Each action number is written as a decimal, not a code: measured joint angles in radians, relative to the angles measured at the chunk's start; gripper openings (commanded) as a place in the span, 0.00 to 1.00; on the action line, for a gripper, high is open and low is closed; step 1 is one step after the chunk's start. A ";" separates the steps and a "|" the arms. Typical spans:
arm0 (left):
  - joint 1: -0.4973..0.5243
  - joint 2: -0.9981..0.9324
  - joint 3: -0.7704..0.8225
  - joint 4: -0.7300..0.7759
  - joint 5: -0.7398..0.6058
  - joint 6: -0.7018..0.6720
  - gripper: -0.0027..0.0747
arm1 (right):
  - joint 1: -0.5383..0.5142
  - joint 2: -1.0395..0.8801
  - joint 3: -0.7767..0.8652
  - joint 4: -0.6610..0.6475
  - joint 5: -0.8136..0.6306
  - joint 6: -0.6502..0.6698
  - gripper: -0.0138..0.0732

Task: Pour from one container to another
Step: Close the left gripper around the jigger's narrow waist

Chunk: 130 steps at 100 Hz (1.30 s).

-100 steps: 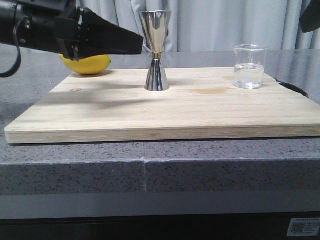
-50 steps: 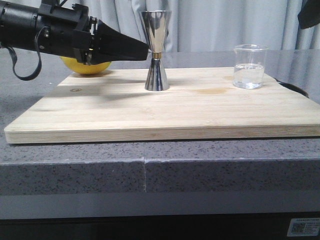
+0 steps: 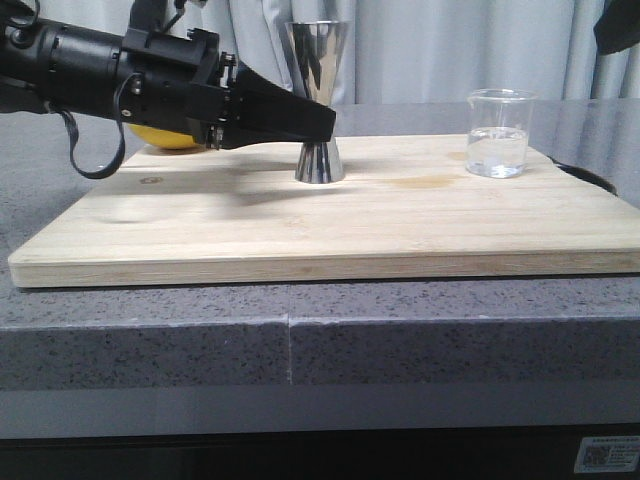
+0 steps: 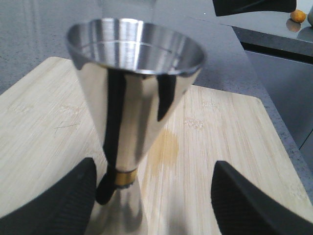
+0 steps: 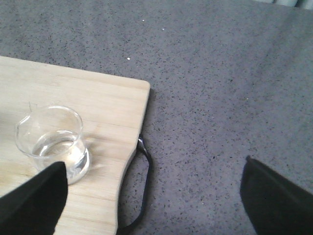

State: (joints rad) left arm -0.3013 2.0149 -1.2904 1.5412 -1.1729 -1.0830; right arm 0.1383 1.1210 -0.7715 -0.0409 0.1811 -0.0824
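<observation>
The steel jigger (image 3: 318, 60) stands upright at the back middle of the wooden board (image 3: 330, 220). My left gripper (image 3: 322, 122) reaches in from the left at the height of its narrow waist. In the left wrist view the jigger (image 4: 132, 98) stands between the open fingers (image 4: 58, 200), close to one of them, with a wide gap to the other. The glass beaker (image 3: 498, 133), holding a little clear liquid, sits at the board's back right. My right gripper (image 5: 156, 200) hangs open above the counter; the beaker (image 5: 51, 142) shows beside one fingertip.
A yellow lemon (image 3: 160, 137) lies behind the left arm at the board's back left corner. A black loop handle (image 5: 142, 186) sticks out from the board's right edge over the grey counter (image 5: 220, 98). Curtains hang behind.
My left gripper has moved right and down until its fingers straddle the jigger's waist. The jigger has shifted slightly to the right. The beaker has not moved.
</observation>
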 measured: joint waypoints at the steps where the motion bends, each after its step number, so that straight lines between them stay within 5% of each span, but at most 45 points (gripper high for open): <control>1: 0.000 0.000 -0.002 0.000 0.000 0.000 0.62 | 0.000 0.000 0.000 0.000 0.000 0.000 0.90; 112: -0.056 0.013 -0.054 0.004 0.072 -0.036 0.50 | 0.000 0.000 0.000 0.000 -0.005 0.000 0.90; 130: -0.058 0.013 -0.054 0.004 0.074 -0.044 0.33 | 0.000 0.000 0.000 0.000 -0.005 0.000 0.90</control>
State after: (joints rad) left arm -0.3598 2.0280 -1.3447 1.5454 -1.0991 -1.1271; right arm 0.1383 1.1210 -0.7715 -0.0409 0.1757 -0.0824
